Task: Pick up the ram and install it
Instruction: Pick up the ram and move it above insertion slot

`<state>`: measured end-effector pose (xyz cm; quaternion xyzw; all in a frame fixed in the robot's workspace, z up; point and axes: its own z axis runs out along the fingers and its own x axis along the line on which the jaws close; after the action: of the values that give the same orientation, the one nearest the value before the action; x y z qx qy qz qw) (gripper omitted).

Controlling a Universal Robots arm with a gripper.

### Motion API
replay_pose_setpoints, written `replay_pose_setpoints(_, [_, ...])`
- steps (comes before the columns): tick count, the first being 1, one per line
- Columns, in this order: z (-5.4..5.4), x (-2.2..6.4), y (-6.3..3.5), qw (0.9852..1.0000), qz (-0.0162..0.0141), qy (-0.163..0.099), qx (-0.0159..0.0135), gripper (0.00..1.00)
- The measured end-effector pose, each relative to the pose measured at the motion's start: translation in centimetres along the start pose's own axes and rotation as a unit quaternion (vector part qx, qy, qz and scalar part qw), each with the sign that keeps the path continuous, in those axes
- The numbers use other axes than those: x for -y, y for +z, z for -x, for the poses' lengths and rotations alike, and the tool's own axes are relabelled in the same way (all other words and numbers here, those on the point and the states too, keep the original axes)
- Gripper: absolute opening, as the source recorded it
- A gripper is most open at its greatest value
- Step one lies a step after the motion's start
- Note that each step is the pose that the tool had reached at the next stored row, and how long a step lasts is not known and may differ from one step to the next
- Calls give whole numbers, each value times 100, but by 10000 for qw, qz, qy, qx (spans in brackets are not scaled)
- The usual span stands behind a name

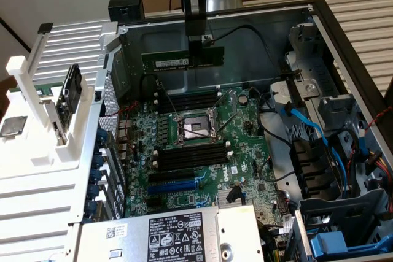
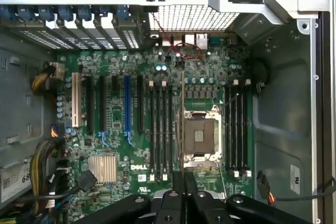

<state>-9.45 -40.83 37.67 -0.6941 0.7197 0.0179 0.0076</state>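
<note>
The ram (image 1: 183,61) is a long dark-green stick with a pale label, hanging level in the air above the open computer case. My gripper (image 1: 195,42) is shut on the ram's top edge near its middle. The stick hangs over the far bank of black memory slots (image 1: 187,99), well clear of the motherboard (image 1: 245,139). In the wrist view the ram (image 2: 182,119) is edge-on, a thin line running out from my gripper (image 2: 184,184), between the near slot bank (image 2: 160,129) and the CPU socket (image 2: 201,136).
A second bank of black slots (image 1: 190,154) lies on the near side of the CPU socket (image 1: 195,128), with a blue expansion slot (image 1: 175,183) beyond. A white rack (image 1: 55,127) stands at the exterior view's left. Drive cages and cables (image 1: 319,139) crowd the right; a labelled metal unit (image 1: 172,234) sits in front.
</note>
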Motion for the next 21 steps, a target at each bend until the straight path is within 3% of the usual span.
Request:
replay_pose_setpoints(3, [10,61,74,10000,-3,54,2,12])
replay_pose_setpoints(7, [56,65,136,10000,-4,66,-13,12])
replay_pose_setpoints(9, [62,65,151,10000,-11,74,-50,12])
replay_pose_setpoints(12, [62,63,165,9998,-39,96,-146,12])
replay_pose_setpoints(13, [61,62,182,9997,-109,147,-162,12])
replay_pose_setpoints(17, [59,51,230,9994,-198,243,-159,12])
replay_pose_setpoints(21, [52,6,331,9990,-252,333,-157,12])
